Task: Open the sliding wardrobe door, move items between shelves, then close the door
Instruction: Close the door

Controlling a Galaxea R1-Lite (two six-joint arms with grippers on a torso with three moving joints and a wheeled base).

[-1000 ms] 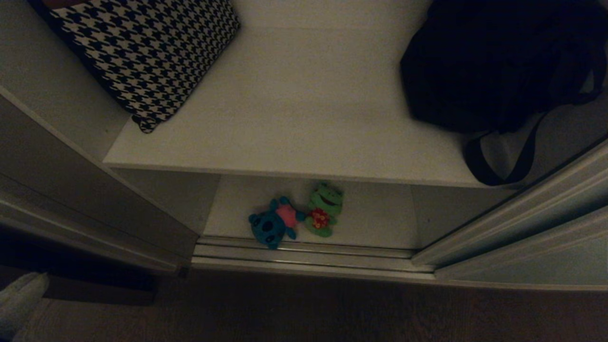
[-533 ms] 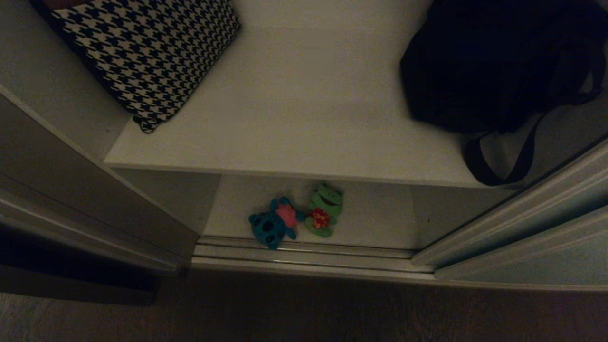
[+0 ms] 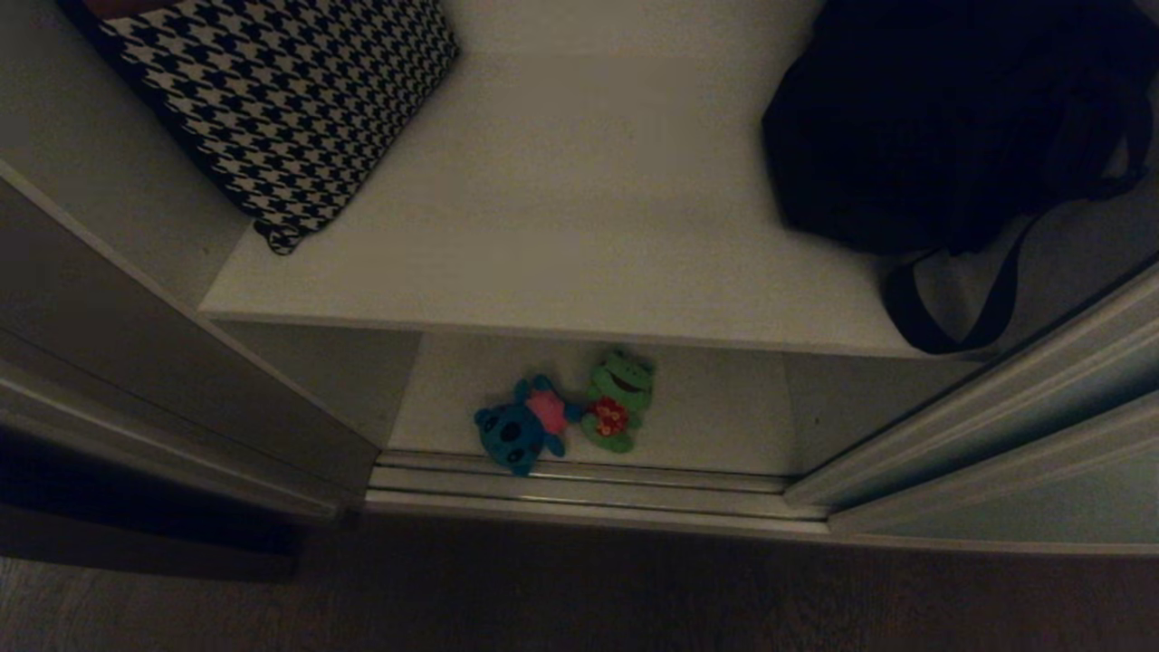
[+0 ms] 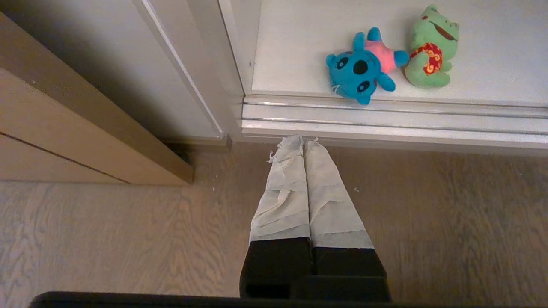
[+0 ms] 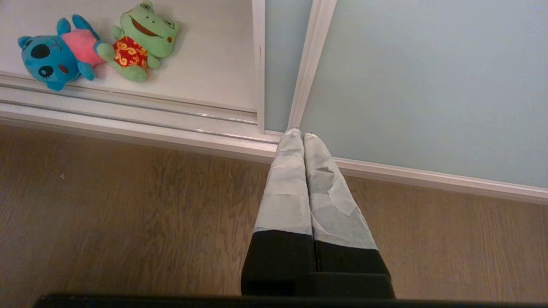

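Head view: you are looking down into the wardrobe with the sliding wardrobe door [image 3: 1014, 453] pushed to the right, its pale grey-green panel and silvery frame running along the floor rail [image 3: 579, 489]. The opening is clear to see. On the upper white shelf [image 3: 579, 226] a houndstooth cushion [image 3: 281, 100] lies at the left and a black bag [image 3: 951, 118] at the right, its strap hanging over the front edge. On the bottom shelf [image 3: 715, 407], just behind the rail, the two soft toys lie side by side and touching: the teal-blue toy [image 3: 516, 430] to the left, its head right at the rail, and the green frog toy [image 3: 620, 398] to the right, with a red patch on its belly. Neither arm shows in this view.

Left wrist view: your left gripper [image 4: 299, 141] hangs over the wood-grain floor [image 4: 107, 235], fingers pressed together and holding nothing, tips lined up just short of the rail. A pale wood panel [image 4: 64, 111] stands beside the wardrobe's white side wall.

Right wrist view: your right gripper [image 5: 298, 134] is also closed and empty, over the same floor, its tips lined up with the bottom frame of the door. The toys lie well apart from both grippers.
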